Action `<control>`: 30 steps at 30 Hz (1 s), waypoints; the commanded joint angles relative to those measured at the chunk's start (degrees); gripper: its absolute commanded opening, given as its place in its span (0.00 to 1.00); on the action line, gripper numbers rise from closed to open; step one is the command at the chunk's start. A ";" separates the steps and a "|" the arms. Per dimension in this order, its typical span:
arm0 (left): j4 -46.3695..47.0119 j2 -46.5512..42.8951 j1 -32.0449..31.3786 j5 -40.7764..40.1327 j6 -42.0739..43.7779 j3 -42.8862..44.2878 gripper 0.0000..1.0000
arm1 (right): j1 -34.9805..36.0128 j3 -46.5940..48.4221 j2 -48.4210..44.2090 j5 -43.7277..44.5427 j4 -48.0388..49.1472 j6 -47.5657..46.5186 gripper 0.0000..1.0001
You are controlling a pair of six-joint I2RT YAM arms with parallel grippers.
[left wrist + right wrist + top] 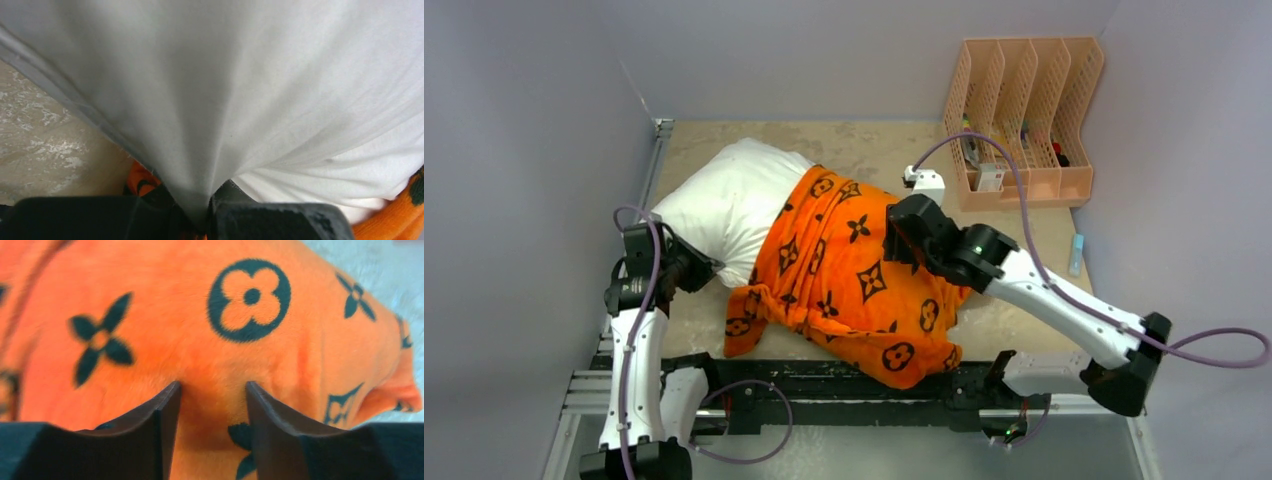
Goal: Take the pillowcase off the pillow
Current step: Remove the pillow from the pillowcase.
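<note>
The white pillow lies slantwise on the table, its upper left end bare. The orange pillowcase with black motifs covers its lower right part and bunches toward the near edge. My left gripper is shut on a pinch of the pillow's white fabric, which fans out from between the jaws of that gripper. A bit of the orange pillowcase shows beside it. My right gripper stands open, its tips pressed against the plush pillowcase, which fills that view.
A peach plastic file rack holding small items stands at the back right. A small light-blue object lies by the right wall. Grey walls close in on both sides. The black mounting rail runs along the near edge.
</note>
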 commanded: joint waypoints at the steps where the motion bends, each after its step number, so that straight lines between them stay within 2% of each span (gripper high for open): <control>1: -0.74 -1.17 0.69 -4.25 0.35 0.55 0.00 | -3.24 -2.63 4.89 -1.27 -0.05 1.44 0.31; 2: -1.21 -0.99 0.69 -5.31 0.16 1.16 0.00 | -3.30 -2.84 4.65 1.07 -2.26 3.14 0.11; 3: -1.43 -0.96 0.71 -6.62 0.13 1.80 0.00 | -3.50 -4.29 3.43 3.12 -3.14 3.84 0.02; 4: -1.54 -1.01 0.69 -8.41 0.19 2.48 0.00 | -4.12 -7.11 1.64 4.83 -3.75 4.20 0.00; 7: -1.58 -0.95 0.69 -13.27 -0.38 3.94 0.00 | -10.68 -13.42 -4.86 7.64 -7.46 5.62 0.00; 12: -0.80 0.72 0.72 -13.54 -1.56 4.57 0.00 | -25.65 -19.56 -15.52 0.32 -6.34 0.58 0.00; 15: -1.29 0.63 0.75 -13.64 -0.94 4.53 0.00 | -27.25 -19.42 -16.07 -3.81 -5.04 0.45 0.00; 18: -2.32 0.27 0.71 -12.96 1.17 5.24 0.00 | -27.26 -16.36 -15.12 -13.09 -1.30 -2.79 0.00; 19: -2.50 -0.21 0.73 -12.24 1.45 5.31 0.00 | -27.23 -15.04 -14.96 -17.22 1.03 -4.02 0.06; 21: -2.60 -0.94 0.69 -10.81 1.69 4.78 0.00 | -27.21 -12.19 -14.72 -22.50 5.63 -5.76 0.32; 22: -2.62 -1.25 0.69 -10.23 1.59 4.10 0.00 | -27.25 -11.13 -14.61 -24.77 7.25 -5.39 0.49; 23: -2.53 -1.49 0.73 -9.93 1.36 3.42 0.00 | -27.21 -10.67 -14.56 -26.24 9.48 -4.86 0.61; 25: -2.20 -2.60 0.69 -9.80 0.91 2.15 0.00 | -27.26 -10.51 -13.55 -27.91 12.36 -3.15 0.70; 27: -1.61 -3.17 0.69 -9.09 0.47 0.88 0.00 | -27.26 -9.25 -10.40 -29.19 12.74 -2.64 0.75; 30: -0.54 -3.60 0.70 -7.66 -0.34 -1.01 0.00 | -27.21 -6.04 -3.04 -29.15 13.60 -4.53 0.76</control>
